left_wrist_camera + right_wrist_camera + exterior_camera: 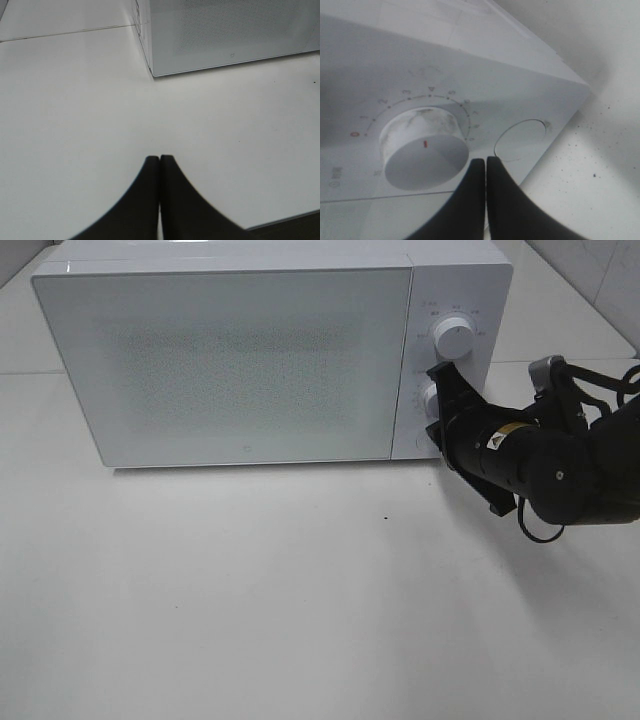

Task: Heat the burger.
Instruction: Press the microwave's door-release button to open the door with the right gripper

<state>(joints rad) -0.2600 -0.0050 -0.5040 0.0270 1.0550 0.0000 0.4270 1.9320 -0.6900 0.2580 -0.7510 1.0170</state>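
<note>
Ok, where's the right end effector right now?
On the right of the exterior high view, the right end effector, shut, is at the microwave front, its tips beside the lower dial, just below the upper dial.

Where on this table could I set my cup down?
The broad bare table in front of the microwave door, from its left end to about the middle, is free. The right end is crowded: the right arm reaches in at the lower knob.

Robot-lab kitchen mock-up: white microwave (pixel 240 360) on white table (pixel 300 620), black robot arm (pixel 545 465) alongside.
</note>
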